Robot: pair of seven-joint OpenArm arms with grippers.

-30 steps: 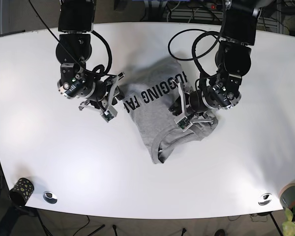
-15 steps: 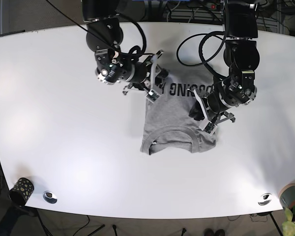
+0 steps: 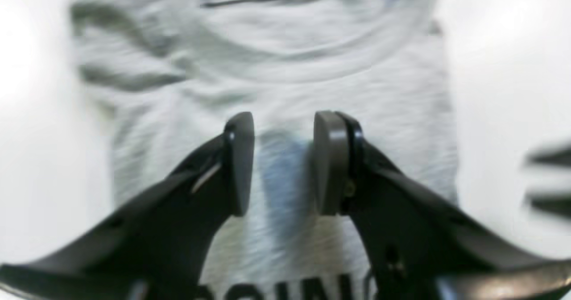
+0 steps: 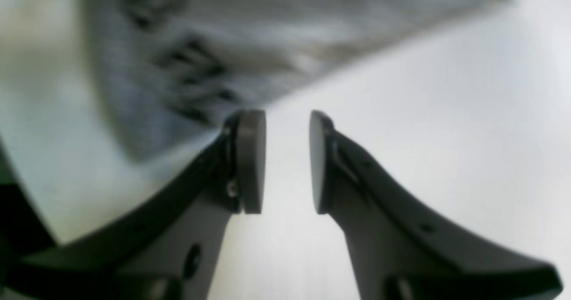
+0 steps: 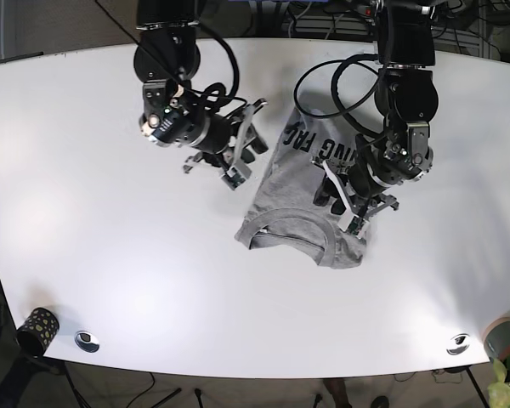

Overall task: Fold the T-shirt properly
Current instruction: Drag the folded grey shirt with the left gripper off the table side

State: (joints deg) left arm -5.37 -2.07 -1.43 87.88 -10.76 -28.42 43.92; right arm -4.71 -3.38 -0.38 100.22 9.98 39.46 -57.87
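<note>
The grey T-shirt point(image 5: 302, 191) with black lettering lies folded in the middle of the white table point(image 5: 110, 255), collar toward the front. My left gripper point(image 5: 340, 197) hangs over the shirt's right part, open. In the left wrist view the left gripper point(image 3: 281, 159) has its jaws apart above the shirt point(image 3: 276, 77), just below the collar, holding nothing. My right gripper point(image 5: 243, 158) is open beside the shirt's left edge. In the right wrist view the right gripper point(image 4: 287, 157) is over bare table, with the lettered shirt edge point(image 4: 200, 68) just ahead of it.
A black patterned cup point(image 5: 36, 330) and a metal disc point(image 5: 87, 340) sit at the front left. Another disc point(image 5: 457, 344) and a plant pot point(image 5: 503, 338) are at the front right. Cables hang at the table's far edge point(image 5: 323, 34).
The shirt has been turned in about the same spot on the table. The right gripper has backed off left of the shirt's edge. The left gripper has shifted left over the shirt.
</note>
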